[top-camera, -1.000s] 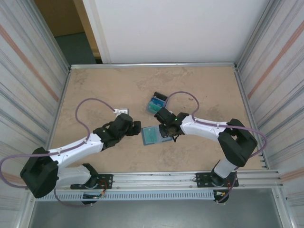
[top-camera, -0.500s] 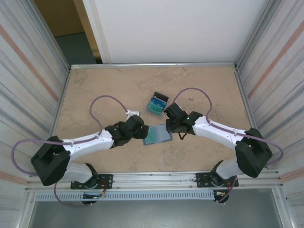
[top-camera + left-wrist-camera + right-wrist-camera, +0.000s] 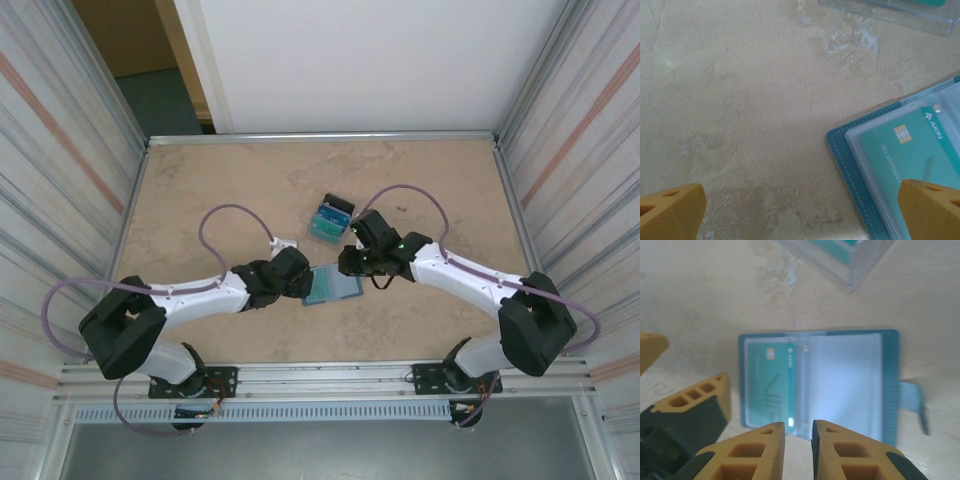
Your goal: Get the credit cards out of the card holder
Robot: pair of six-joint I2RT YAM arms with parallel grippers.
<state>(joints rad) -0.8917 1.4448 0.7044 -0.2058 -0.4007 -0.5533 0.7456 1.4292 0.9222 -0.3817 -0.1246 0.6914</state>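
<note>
Mottled beige table (image 3: 200, 180) w/ ribbed metal walls (image 3: 50, 170).

White lettering "AION" beside a chevron mark on the teal credit card (image 3: 905, 160) tucked in the card holder (image 3: 840, 145); below its gold chip (image 3: 900, 132), a line beginning "NO", digits too blurred to read.
</note>
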